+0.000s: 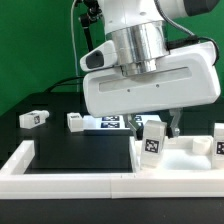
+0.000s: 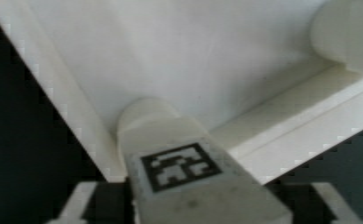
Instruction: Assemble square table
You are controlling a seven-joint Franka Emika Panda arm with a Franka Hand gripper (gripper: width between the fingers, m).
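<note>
The gripper [image 1: 157, 127] points straight down, close above the table [image 1: 80, 148]. Its jaws are about half spread, and an upright leg block [image 1: 152, 143] stands between them. In the wrist view the dark fingers [image 2: 84, 204] flank that leg block on both sides, and its tag faces the camera. Whether the pads press on it cannot be told.

The white square slab [image 1: 190, 152] lies under the gripper and spreads out beside it. A second leg block [image 1: 218, 143] stands upright near the gripper, toward the exterior view's right.

The marker board [image 1: 105, 124] lies flat just beside the gripper, toward the exterior view's left. A third leg block [image 1: 75, 121] lies past it. A fourth leg block [image 1: 33, 118] lies well apart, farthest from the gripper. The low white border wall [image 1: 60, 172] runs along the table's near edge.
</note>
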